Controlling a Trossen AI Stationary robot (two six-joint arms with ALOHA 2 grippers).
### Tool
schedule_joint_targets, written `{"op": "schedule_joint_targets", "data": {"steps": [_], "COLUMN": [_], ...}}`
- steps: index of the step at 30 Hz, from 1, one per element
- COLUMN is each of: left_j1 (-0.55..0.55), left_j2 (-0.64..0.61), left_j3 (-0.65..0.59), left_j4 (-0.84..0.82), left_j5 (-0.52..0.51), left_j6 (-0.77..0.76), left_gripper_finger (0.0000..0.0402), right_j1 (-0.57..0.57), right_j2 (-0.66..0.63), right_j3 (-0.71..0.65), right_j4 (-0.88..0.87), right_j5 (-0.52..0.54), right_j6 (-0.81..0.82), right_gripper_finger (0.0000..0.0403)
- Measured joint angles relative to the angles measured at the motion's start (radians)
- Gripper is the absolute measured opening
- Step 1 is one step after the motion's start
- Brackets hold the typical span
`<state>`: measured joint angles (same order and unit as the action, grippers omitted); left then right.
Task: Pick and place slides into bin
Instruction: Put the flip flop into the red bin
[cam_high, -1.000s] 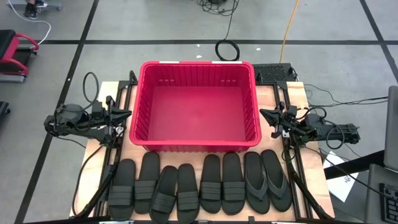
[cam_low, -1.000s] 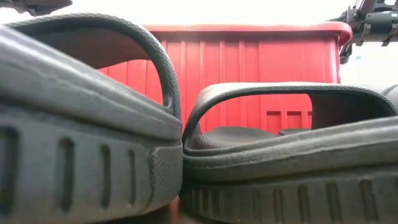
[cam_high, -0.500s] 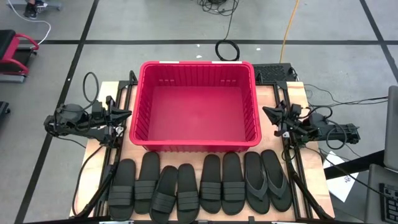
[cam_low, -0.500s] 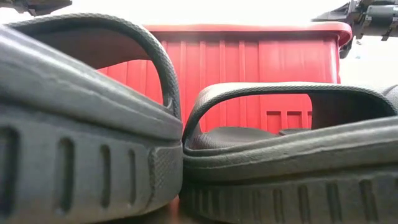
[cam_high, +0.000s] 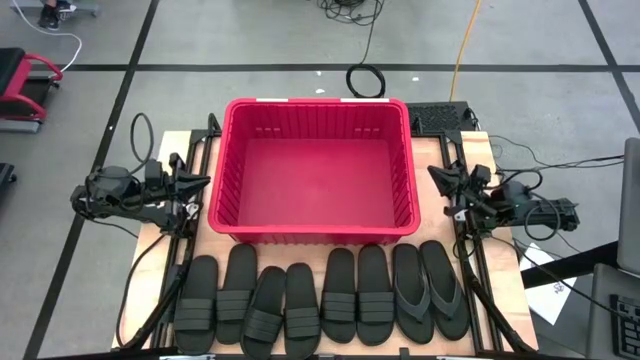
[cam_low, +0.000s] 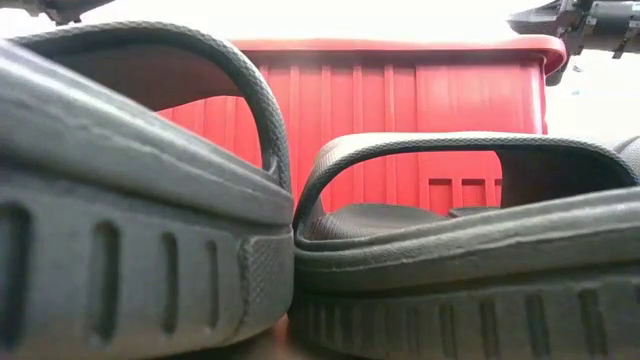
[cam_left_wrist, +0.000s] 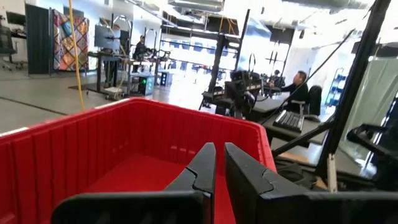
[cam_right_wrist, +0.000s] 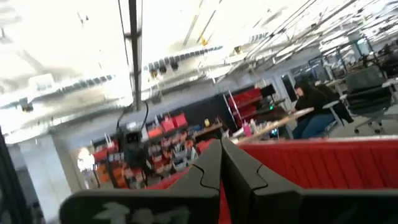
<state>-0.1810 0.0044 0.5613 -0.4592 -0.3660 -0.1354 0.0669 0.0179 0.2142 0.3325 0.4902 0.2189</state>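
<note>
From above, you see your left gripper (cam_high: 203, 181) stretched level beside the left wall of the large red slotted plastic bin (cam_high: 313, 107), its fingers pressed together on nothing. Your right gripper (cam_high: 436, 175) mirrors it at the bin's right wall, tips also together and empty. The bin sits mid-table with nothing inside. In front of it the matte black rubber slides (cam_high: 320, 295) lie in one row along the near table edge, heels toward the bin: six with wide ribbed bands, and at the right end two with thin thong straps (cam_high: 430, 287). Black cables (cam_high: 367, 80) coil on the floor beyond the table.

In the low view, two band slides (cam_low: 140, 190) fill the foreground and block most of the table; the bin's front wall (cam_low: 400, 100) rises behind them, with the right arm's tip at the upper right corner.

The left wrist view looks past its closed fingers (cam_left_wrist: 202, 171) over the bin's rim (cam_left_wrist: 155, 109) into a workshop where a seated person (cam_left_wrist: 297, 87) works at a desk.

The right wrist view shows closed fingers (cam_right_wrist: 211, 165), the red rim (cam_right_wrist: 323, 149) behind them, and another seated person (cam_right_wrist: 314, 109). You'll find no readable writing anywhere.
</note>
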Motion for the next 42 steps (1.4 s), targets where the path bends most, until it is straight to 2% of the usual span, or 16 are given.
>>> {"op": "schedule_joint_targets", "data": {"steps": [4,7,10,14,18,22,27,32,39,42], "left_j1": [0.0,0.0,0.0,0.0,0.0,0.0,0.0,0.0,0.0,0.0], "left_j2": [0.0,0.001,0.001,0.001,0.001,0.002,0.002,0.002,0.002,0.002], "left_j3": [0.0,0.0,0.0,0.0,0.0,0.0,0.0,0.0,0.0,0.0], "left_j4": [0.008,0.002,-0.018,-0.022,-0.021,-0.025,-0.043,-0.048,-0.07,-0.07], "left_j5": [0.0,0.0,-0.001,-0.001,-0.001,-0.001,-0.001,-0.001,-0.001,-0.001], "left_j6": [0.079,0.085,0.085,0.085,0.097,0.096,0.089,0.11,0.102,0.101], "left_gripper_finger": [0.0031,0.0031,0.0031,0.0031,0.0031,0.0031,0.0031,0.0031,0.0031,0.0031], "right_j1": [0.0,0.0,0.0,0.0,0.0,0.0,0.001,0.001,0.002,0.025], "right_j2": [0.052,0.119,0.206,0.359,0.512,0.624,0.706,0.734,0.73,0.719], "right_j3": [0.071,0.219,0.415,0.697,0.922,1.047,1.061,0.958,0.756,0.662], "right_j4": [0.039,-0.083,-0.335,-0.765,-1.134,-1.363,-1.562,-1.628,-1.529,-1.438], "right_j5": [0.004,0.004,-0.007,-0.083,-0.228,-0.45,-0.779,-1.052,-1.253,-1.276], "right_j6": [-0.104,-0.17,-0.172,-0.025,0.149,0.247,0.322,0.349,0.375,0.409], "right_gripper_finger": [0.0028,0.0056,0.0086,0.0121,0.0143,0.0145,0.0143,0.0142,0.0142,0.0142]}}
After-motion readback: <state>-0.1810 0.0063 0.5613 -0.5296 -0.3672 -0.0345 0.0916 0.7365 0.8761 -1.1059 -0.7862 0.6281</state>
